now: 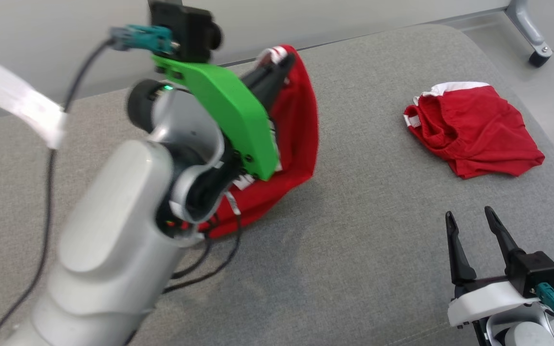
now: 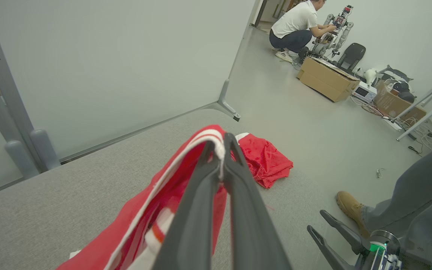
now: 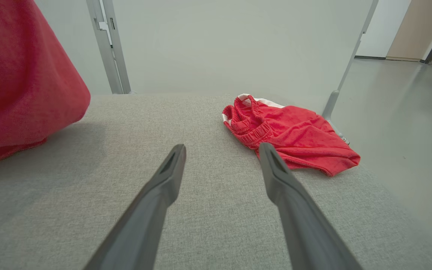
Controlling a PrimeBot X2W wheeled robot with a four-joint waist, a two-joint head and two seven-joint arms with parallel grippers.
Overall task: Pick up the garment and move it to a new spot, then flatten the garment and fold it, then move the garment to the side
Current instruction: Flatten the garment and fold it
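A red garment [image 1: 298, 125] with white trim hangs from my left gripper [image 1: 283, 61], which is shut on its white-edged hem high above the grey padded surface [image 1: 378, 240]. Its lower end rests on the surface. The left wrist view has the fingers pinched together on that hem at my left gripper [image 2: 221, 145], with the garment [image 2: 156, 202] draping down to the left. My right gripper [image 1: 469, 215] sits low at the front right, open and holding nothing. Its own view gives the same open right gripper [image 3: 221, 148], with the hanging garment [image 3: 21, 75] at far left.
Another red garment [image 1: 479, 129] lies crumpled at the right of the surface, near its edge. A wheeled frame leg [image 1: 532, 33] stands behind. Beside the table a tan shoe [image 2: 349, 204] shows; farther off a person [image 2: 294, 26] crouches by a cardboard box [image 2: 326, 78].
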